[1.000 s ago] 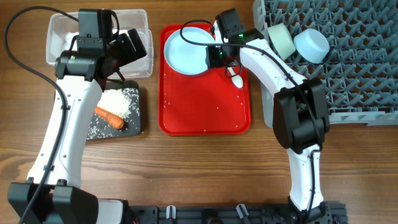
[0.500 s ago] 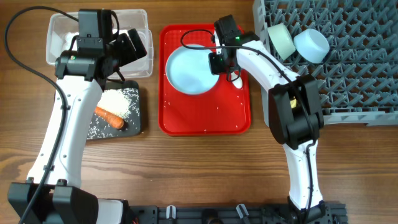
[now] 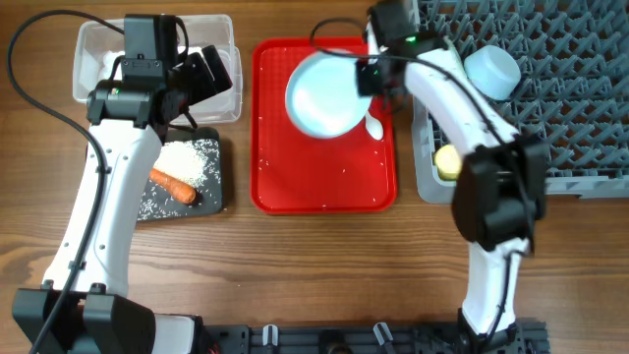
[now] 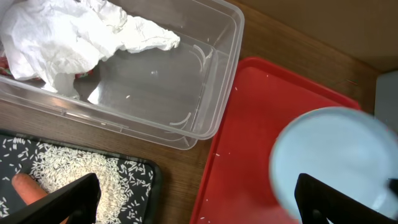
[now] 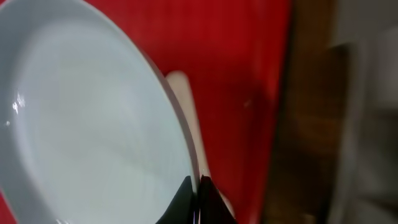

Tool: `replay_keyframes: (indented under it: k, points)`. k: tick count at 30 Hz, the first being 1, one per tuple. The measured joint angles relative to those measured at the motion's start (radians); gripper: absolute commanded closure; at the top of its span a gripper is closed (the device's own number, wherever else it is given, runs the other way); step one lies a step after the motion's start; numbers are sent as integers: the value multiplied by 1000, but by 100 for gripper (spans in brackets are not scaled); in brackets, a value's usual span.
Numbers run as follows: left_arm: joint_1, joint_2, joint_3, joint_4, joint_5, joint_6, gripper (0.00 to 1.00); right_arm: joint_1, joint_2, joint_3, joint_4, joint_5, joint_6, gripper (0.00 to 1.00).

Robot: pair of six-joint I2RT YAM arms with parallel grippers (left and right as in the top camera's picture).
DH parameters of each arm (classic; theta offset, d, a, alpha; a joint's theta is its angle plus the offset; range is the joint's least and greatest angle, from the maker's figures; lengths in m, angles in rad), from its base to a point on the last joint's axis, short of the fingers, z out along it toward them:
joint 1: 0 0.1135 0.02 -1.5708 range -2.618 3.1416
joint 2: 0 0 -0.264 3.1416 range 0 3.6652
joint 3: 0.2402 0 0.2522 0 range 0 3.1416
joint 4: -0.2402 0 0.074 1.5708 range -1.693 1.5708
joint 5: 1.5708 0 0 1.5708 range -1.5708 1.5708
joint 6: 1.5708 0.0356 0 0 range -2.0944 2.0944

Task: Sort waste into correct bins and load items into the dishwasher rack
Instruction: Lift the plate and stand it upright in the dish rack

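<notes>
Shift of plate (image 3: 322, 95) toward rack (image 3: 570, 118)

The plate (image 3: 322, 93) hangs over the serving tray (image 3: 324, 182), with the tub (image 3: 98, 69) to its left and the rack (image 3: 570, 98) right.

Lit evenly and brightly from above, with soft shadows; blurred around the plate (image 4: 329, 158) in both wrist views.

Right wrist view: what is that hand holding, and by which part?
The right hand pinches the light blue round plate by its rim, on the side facing the grey pegged plastic rack.
</notes>
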Motion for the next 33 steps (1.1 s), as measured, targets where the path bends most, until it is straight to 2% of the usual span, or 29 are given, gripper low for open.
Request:
replay_keyframes:
  k: [5,10,14,21,25,33]
  points:
    - [0,0,0,0,0,0,0,-17,-180,1,83,196,-58,96]
    - [0,0,0,0,0,0,0,-18,-234,1,167,515,-82,96]
    - [0,0,0,0,0,0,0,-90,-259,1,209,711,-172,96]
    - [0,0,0,0,0,0,0,-368,-259,1,209,754,-210,96]
    - [0,0,0,0,0,0,0,-500,-259,-3,265,664,-312,96]
    - [0,0,0,0,0,0,0,-547,-230,-21,348,573,-513,96]
